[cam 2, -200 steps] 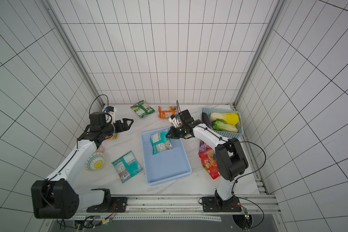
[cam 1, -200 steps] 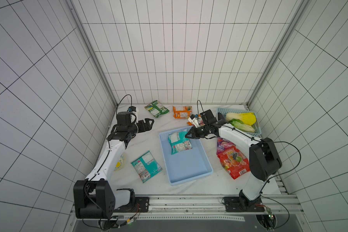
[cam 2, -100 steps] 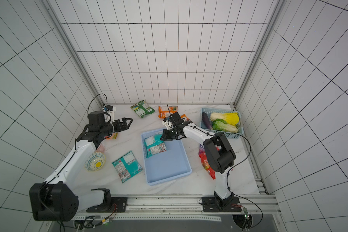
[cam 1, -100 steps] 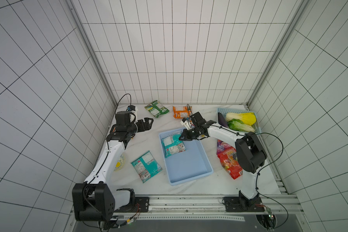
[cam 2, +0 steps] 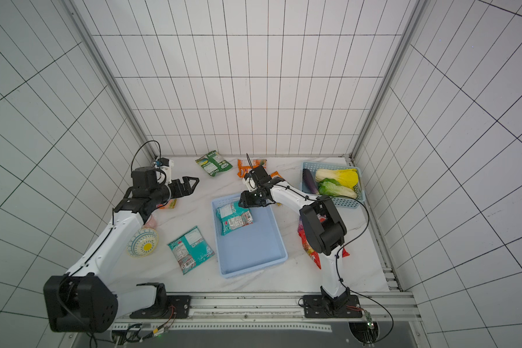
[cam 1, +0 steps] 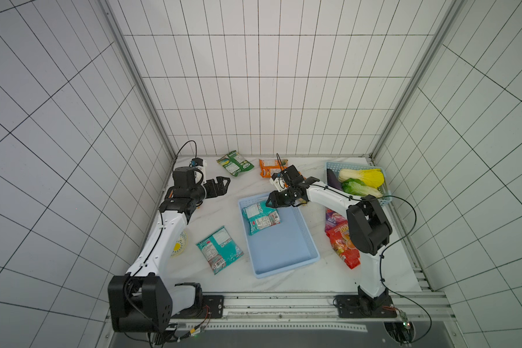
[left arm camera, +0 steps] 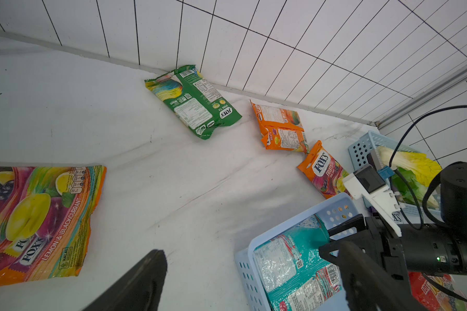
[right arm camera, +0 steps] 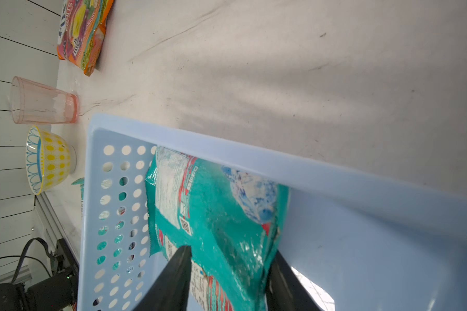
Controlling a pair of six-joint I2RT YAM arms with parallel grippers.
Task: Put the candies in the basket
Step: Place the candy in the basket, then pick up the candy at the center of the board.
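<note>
A teal candy bag lies flat in the far end of the pale blue basket. My right gripper hovers low over that bag's far edge, and in the right wrist view the gripper is open, with the bag between its spread fingers. My left gripper hangs open and empty over the far left of the table. Loose candies lie around: a teal bag, a green one, an orange one, a red one, and a lemon-blackcurrant bag.
A smaller teal lattice basket at the far right holds cabbages and an eggplant. A patterned bowl and a pink cup stand by the left arm. Tiled walls close three sides.
My right arm carried the teal bag leftward to the basket's far end and its jaws have opened. The left arm has barely moved.
</note>
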